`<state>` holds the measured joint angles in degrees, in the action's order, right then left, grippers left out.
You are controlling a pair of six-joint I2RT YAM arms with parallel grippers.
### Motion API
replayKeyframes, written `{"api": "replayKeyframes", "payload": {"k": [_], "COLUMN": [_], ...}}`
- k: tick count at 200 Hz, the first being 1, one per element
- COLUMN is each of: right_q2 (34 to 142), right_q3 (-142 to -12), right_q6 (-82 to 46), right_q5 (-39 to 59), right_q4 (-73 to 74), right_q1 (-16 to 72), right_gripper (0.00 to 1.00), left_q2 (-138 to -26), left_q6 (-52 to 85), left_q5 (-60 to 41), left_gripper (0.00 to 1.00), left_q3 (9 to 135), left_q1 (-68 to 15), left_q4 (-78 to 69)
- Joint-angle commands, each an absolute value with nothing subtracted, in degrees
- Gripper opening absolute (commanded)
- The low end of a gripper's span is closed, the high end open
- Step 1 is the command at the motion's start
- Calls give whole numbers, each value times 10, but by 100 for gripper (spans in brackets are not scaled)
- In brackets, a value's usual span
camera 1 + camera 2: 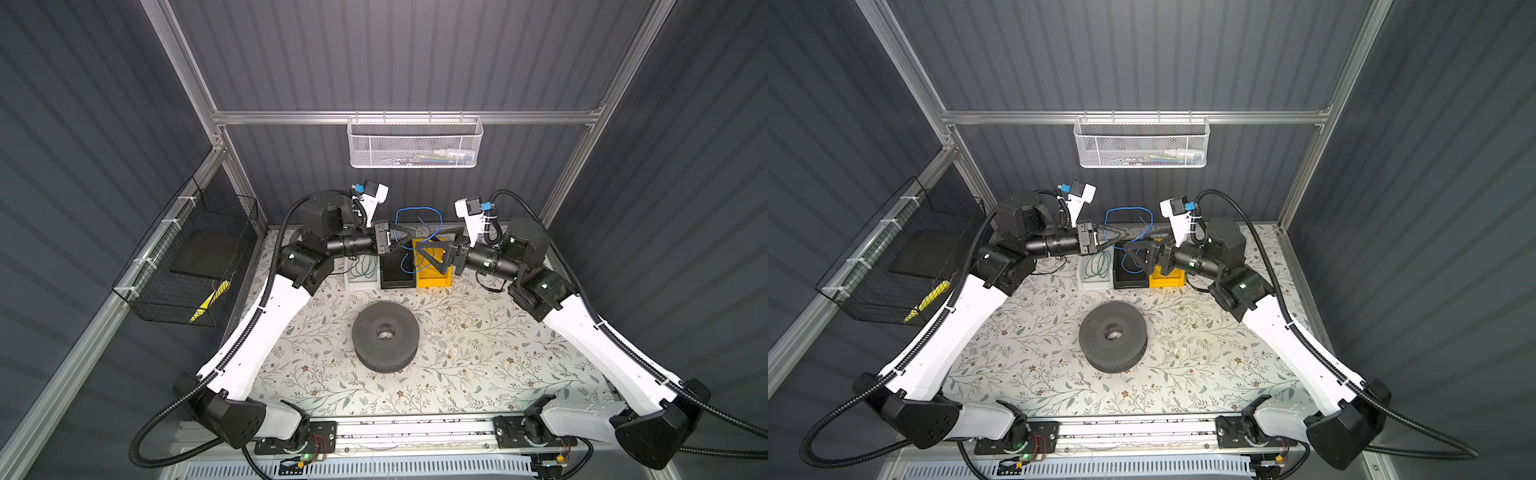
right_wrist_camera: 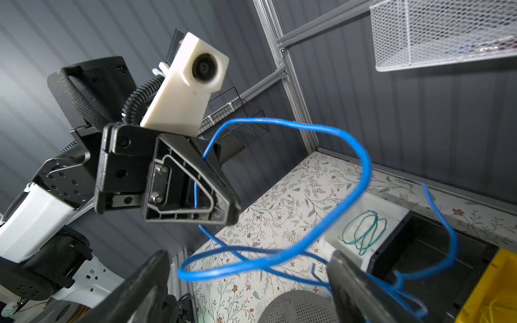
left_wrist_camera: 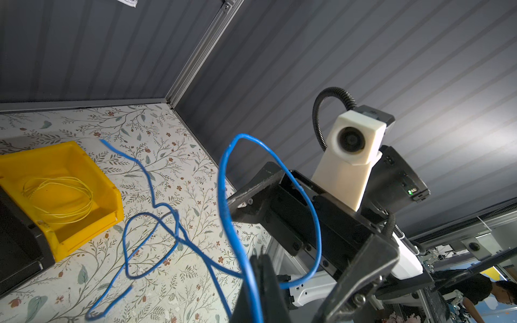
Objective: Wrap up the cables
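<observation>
The cable is a thin bright-blue wire hanging in loose springy loops above the bins at the back of the table, seen in both top views. My left gripper is shut on one strand of the wire, and the rest loops away from its tip. My right gripper faces it from the right, jaws wide open. A big loop of the wire passes between its fingers without being pinched. A loose end trails down toward the black bin.
A white bin holds green wire; a yellow bin holds yellow wire. A black perforated spool lies mid-table. A black wire basket hangs at left, a white mesh basket on the back rail.
</observation>
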<state>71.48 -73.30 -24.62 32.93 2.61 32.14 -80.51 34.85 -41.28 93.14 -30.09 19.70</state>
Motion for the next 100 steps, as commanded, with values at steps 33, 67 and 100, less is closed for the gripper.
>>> {"api": "replayKeyframes", "payload": {"k": [33,67,100], "right_q2": [731,722,693], "right_q3": [-767,-773,-781], "right_q6": [-253,-247,-226], "right_q5": [296,272,231], "right_q4": [57,33,-41], "right_q1": [324,323,306], "right_gripper": [63,26,0], "left_q2": [-788,-779,-771], "left_q6": [328,310,275], "left_q5": [-428,-420,-393], "left_gripper": [0,0,0], "left_q3": [915,913,927], "left_q1": [-307,-306,-307], "left_q4": [193,216,254]}}
